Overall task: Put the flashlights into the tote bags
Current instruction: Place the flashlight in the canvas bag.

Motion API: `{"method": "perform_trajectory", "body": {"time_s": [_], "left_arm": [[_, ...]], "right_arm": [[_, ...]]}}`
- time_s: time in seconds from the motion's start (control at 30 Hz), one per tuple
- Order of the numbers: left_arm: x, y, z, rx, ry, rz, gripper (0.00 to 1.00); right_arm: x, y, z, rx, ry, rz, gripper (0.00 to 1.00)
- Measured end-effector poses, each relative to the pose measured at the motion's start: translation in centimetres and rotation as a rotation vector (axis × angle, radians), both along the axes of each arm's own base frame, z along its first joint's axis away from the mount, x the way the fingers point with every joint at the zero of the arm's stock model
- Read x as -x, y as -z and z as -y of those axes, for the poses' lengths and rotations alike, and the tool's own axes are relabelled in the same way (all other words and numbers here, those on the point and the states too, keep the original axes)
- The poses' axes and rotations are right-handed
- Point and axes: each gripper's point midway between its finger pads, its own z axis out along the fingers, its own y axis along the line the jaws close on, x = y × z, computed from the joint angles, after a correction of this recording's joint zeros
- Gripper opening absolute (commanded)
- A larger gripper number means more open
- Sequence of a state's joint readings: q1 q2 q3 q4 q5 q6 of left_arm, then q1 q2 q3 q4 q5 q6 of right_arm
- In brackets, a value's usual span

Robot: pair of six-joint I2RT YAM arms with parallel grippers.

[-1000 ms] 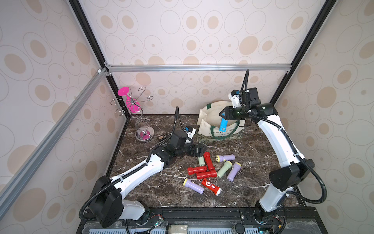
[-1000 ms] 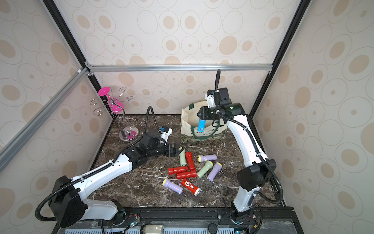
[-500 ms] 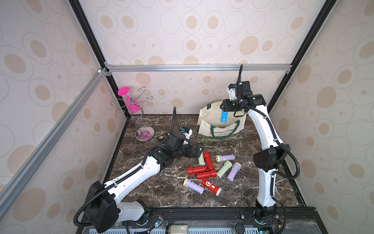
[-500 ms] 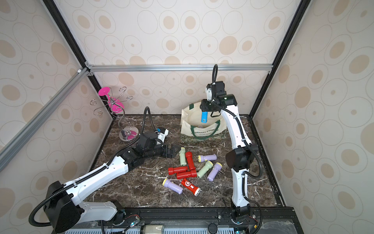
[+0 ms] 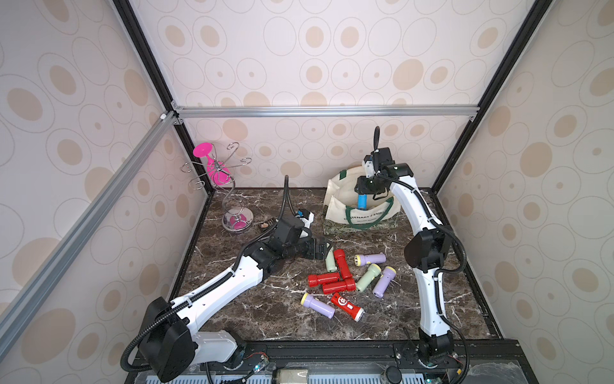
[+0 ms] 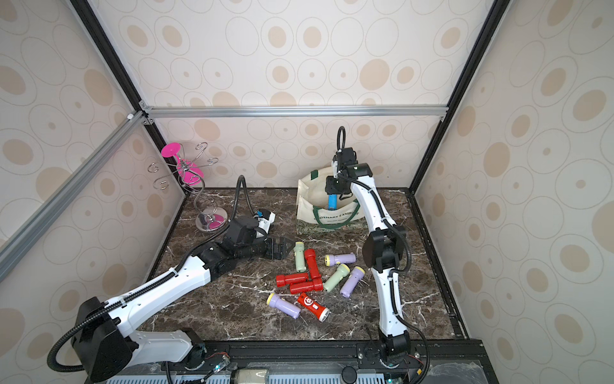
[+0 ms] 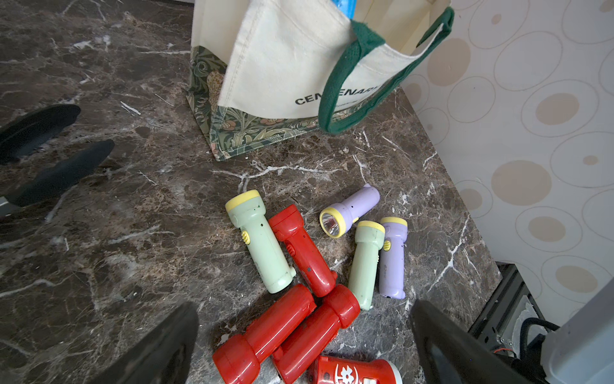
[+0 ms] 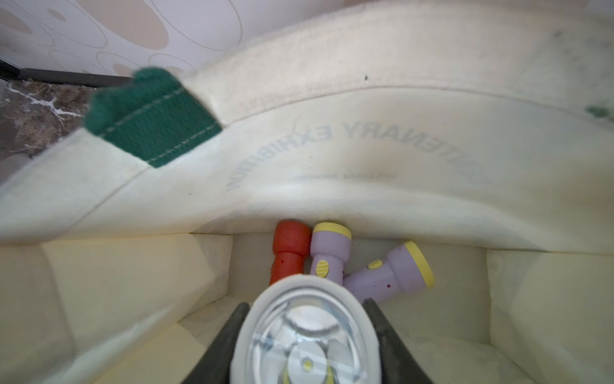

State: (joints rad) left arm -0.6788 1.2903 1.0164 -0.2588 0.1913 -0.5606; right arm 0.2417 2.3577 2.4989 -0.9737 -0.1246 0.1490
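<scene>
Now, starting at the front: finding nine flashlights (image 5: 339, 286) lying loose on the marble tabletop (image 5: 265, 316), reds, lilacs and pale greens in a tight scatter. Just behind them, finding the left gripper (image 5: 324, 248) hovering, jaws spread wide and gripping nothing, and standing nearer this pile than the other arm. Judging the pale green flashlight (image 7: 260, 246) its likeliest pick: lying just ahead of the fingertips (image 7: 172, 335), yellow head pointing toward the bag, long axis running roughly along the reach. Farthest back, seeing the right gripper (image 5: 362, 195) pinching the blue flashlight (image 5: 361, 202) upright, head between the fingers, tail hanging inside the mouth of the tote bag (image 5: 335, 206), over three flashlights (image 8: 329, 252) already lying on its floor.
</scene>
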Motion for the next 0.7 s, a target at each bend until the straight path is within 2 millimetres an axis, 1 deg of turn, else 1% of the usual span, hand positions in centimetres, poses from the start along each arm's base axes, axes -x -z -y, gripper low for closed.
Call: {"method": "perform_trajectory", "body": {"time_s": [0.07,0.2,0.3,0.4,0.43,0.57,0.67,0.7], "left_arm": [[0.1,0.1,-0.1,-0.004,0.0,-0.004,1.0],[0.1,0.3,-0.3,-0.012,-0.005,-0.011,1.0],[0.0,0.5,-0.5,-0.015,-0.011,-0.014,1.0],[-0.1,0.5,-0.7,-0.016,-0.017,-0.015,1.0],[-0.1,0.6,-0.7,-0.017,-0.018,-0.015,1.0],[-0.1,0.6,-0.8,-0.018,-0.02,-0.016,1.0],[-0.1,0.7,-0.8,-0.018,-0.02,-0.017,1.0],[-0.1,0.7,-0.8,-0.018,-0.02,-0.017,1.0]], "right_arm": [[-0.3,1.2,0.0,0.008,0.003,-0.015,0.0],[-0.9,2.9,0.0,0.02,0.007,-0.033,0.0],[-1.1,3.2,0.0,0.021,0.009,-0.03,0.02],[-1.3,3.3,0.0,0.021,0.009,-0.028,0.09],[-1.3,3.3,0.0,0.02,0.009,-0.027,0.14],[-1.3,3.3,0.0,0.021,0.008,-0.026,0.38],[-1.3,3.3,0.0,0.026,0.01,-0.025,0.53],[-1.4,3.3,0.1,0.029,0.009,-0.024,0.57]]}}
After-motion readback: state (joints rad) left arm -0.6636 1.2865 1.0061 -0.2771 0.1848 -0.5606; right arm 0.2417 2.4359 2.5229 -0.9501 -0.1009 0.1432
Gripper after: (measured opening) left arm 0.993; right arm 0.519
